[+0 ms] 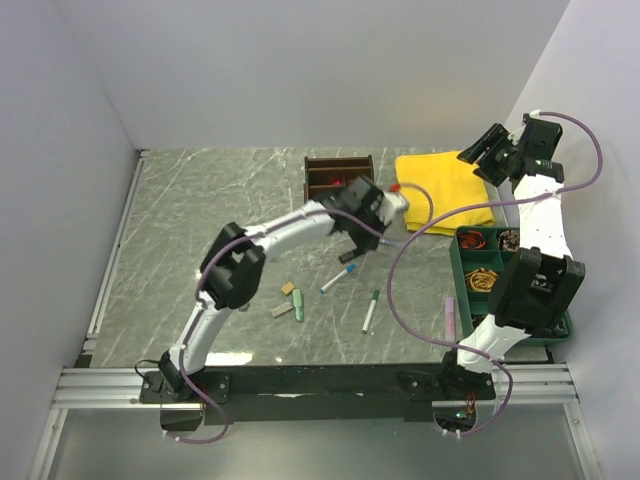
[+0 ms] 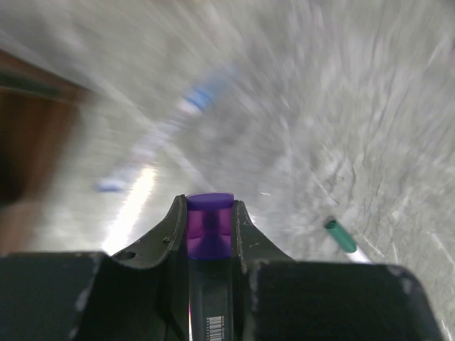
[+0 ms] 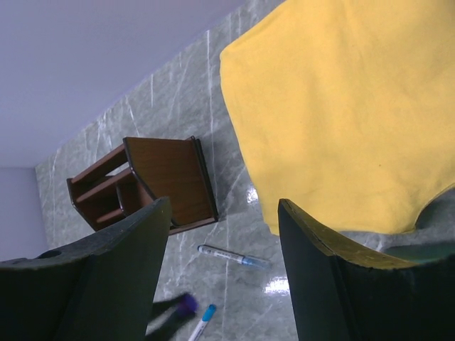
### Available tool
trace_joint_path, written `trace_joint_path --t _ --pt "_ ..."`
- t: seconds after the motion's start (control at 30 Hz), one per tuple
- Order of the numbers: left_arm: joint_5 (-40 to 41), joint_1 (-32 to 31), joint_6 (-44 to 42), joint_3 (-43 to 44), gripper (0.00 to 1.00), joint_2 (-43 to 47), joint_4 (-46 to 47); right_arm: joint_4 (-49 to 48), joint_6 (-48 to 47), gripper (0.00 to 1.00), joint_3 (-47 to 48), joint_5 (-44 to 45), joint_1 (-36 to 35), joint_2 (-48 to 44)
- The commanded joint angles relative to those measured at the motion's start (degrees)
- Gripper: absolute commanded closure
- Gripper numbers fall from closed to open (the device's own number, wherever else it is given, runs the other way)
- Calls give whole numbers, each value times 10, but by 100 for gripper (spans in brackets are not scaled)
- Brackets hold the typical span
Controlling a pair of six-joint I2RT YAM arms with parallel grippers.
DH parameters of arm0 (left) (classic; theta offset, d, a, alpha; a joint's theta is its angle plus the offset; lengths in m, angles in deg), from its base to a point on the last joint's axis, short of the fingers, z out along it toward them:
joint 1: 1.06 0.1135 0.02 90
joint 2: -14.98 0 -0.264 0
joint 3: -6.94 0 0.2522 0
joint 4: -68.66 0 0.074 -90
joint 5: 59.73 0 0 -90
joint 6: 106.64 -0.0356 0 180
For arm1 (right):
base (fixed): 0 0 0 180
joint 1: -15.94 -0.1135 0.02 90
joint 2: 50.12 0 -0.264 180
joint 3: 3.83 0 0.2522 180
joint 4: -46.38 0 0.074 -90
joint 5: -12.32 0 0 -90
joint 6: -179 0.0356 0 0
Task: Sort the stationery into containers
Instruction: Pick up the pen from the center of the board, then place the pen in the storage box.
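Note:
My left gripper (image 1: 352, 245) is shut on a purple-capped marker (image 2: 210, 226) and holds it above the table in front of the dark brown wooden organiser (image 1: 338, 178). The left wrist view is motion-blurred. A blue-capped pen (image 1: 338, 278), a green-capped pen (image 1: 370, 311), tan and green erasers (image 1: 290, 300) and a pink eraser (image 1: 450, 318) lie on the table. Another blue-capped pen (image 3: 233, 256) lies just in front of the organiser (image 3: 149, 181). My right gripper (image 1: 490, 150) is open and empty, raised over the back right. The dark green tray (image 1: 462, 270) sits at the right.
A folded yellow cloth (image 1: 445, 190) lies beside the organiser, behind the tray, and under my right gripper (image 3: 224, 206). White walls enclose the left, back and right sides. Purple cables loop over the table's right half.

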Motion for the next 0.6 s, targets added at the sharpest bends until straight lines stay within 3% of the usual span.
trace_joint_path --t 0.0,0.03,0.13,0.17,0.2,0.27,0.57 --pt "-103 80 -28 26 99 126 60 -6 -16 31 27 12 -12 -13" --pt "-125 94 -26 -2 99 167 105 -6 -23 30 23 18 -15 -21" --pt "-207 149 -7 -182 99 255 390 -3 -42 31 13 36 -25 -36" --pt "-218 166 -8 -230 99 269 557 -2 -44 31 11 40 -28 -39" --pt "-236 170 -19 -297 99 276 622 1 -48 31 8 43 -31 -47" --pt "-249 181 -38 -317 99 268 695 5 -60 31 -5 56 -38 -57" --pt "-328 240 38 -222 99 135 803 10 -98 30 -43 92 -59 -94"
